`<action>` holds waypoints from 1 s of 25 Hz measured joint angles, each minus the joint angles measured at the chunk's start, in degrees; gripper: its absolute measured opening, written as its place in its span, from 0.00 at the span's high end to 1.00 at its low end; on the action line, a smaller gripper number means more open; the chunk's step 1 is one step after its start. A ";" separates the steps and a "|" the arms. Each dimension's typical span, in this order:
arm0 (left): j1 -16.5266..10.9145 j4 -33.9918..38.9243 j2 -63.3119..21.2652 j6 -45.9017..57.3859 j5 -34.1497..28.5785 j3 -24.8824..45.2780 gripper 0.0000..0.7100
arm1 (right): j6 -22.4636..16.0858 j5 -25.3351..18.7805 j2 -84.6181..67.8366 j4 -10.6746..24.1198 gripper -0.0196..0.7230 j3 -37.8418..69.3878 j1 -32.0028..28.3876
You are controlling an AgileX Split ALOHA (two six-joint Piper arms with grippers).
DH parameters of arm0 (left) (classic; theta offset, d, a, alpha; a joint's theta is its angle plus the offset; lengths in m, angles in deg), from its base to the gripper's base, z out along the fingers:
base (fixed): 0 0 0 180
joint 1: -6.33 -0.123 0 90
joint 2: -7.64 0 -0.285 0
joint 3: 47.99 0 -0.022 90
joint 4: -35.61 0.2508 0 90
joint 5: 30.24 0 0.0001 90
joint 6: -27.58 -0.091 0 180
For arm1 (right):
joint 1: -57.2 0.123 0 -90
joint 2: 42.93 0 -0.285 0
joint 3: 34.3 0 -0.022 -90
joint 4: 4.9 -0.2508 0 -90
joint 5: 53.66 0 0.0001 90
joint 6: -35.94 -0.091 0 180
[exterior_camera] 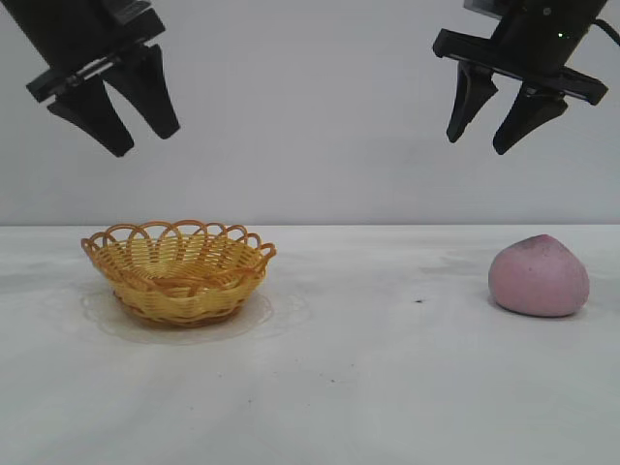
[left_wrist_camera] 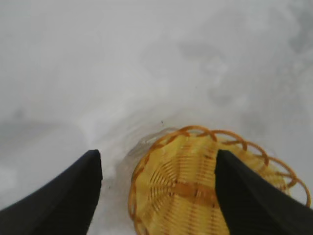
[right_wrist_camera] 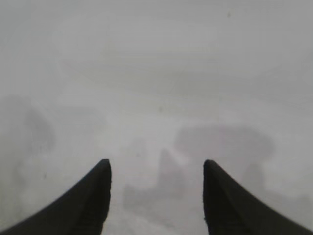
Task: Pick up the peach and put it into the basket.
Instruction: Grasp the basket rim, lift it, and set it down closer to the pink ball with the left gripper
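The dusty pink peach (exterior_camera: 539, 276) lies on the white table at the right. The yellow-orange wicker basket (exterior_camera: 177, 268) stands at the left and is empty; it also shows in the left wrist view (left_wrist_camera: 195, 186). My right gripper (exterior_camera: 477, 143) hangs open and empty high above the table, up and a little left of the peach; the right wrist view (right_wrist_camera: 156, 164) shows only bare table, and the peach is out of that view. My left gripper (exterior_camera: 145, 140) hangs open and empty high above the basket.
The white table (exterior_camera: 368, 368) runs from the basket to the peach, with a small dark speck (exterior_camera: 418, 300) left of the peach. A grey wall stands behind.
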 joint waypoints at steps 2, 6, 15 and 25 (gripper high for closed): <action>0.00 3.15 0.00 -0.23 -4.46 -2.90 0.32 | 0.00 -0.04 0.00 0.00 0.42 0.00 0.00; 1.78 10.03 1.65 -1.86 -14.46 -8.41 0.32 | 0.00 -0.26 0.00 0.00 0.42 0.00 0.00; 9.70 24.85 8.35 -1.74 -17.93 -14.77 0.32 | 0.21 -0.93 0.00 0.00 0.42 0.00 0.00; 9.82 25.19 17.93 -1.50 -17.84 -21.26 0.32 | 0.21 -0.93 0.00 0.00 0.42 0.00 0.00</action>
